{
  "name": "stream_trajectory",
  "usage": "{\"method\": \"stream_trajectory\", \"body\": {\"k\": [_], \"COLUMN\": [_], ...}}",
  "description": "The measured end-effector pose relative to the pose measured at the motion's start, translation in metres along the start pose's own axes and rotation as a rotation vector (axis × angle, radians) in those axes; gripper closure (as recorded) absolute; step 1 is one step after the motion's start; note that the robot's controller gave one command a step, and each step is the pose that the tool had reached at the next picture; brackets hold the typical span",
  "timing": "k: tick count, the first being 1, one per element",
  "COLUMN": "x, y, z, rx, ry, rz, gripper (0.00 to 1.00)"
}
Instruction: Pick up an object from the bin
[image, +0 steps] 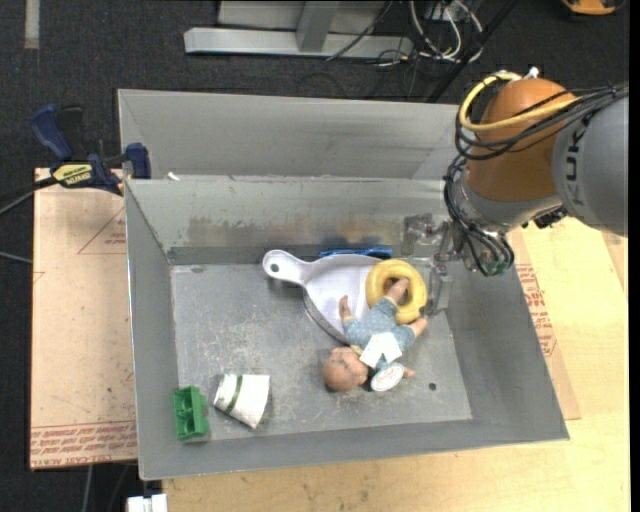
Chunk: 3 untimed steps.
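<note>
Ring (378, 283), yellow, on the scoop (330, 292) by the doll (375, 340) mid-bin, not lifted yet, gripper (437, 275) just beside it, seemingly empty, open or shut impossible to tell, grab and lift left to do.

Grey arm (603, 165), orange wrist cover (515, 140), yellow cable (487, 92)

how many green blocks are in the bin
1: the green block lies in the lower-left corner of the bin, beside a white cup. Others could hide under the dustpan.
</note>
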<state>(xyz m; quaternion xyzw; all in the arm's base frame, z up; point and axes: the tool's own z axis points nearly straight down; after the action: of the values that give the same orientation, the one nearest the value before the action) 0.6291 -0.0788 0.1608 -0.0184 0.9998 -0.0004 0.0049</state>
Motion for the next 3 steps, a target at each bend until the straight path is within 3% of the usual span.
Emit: {"method": "stream_trajectory", "body": {"k": [1, 2, 3], "x": [0.008, -0.018, -0.018], "y": [-0.011, -0.002, -0.002], "z": [0.062, 0.083, 0.083], "rx": [-0.002, 0.002, 0.002], "ry": [0.004, 0.001, 0.001], "rz": [0.069, 0.074, 0.074], "gripper": [0.00, 1.00, 1.00]}}
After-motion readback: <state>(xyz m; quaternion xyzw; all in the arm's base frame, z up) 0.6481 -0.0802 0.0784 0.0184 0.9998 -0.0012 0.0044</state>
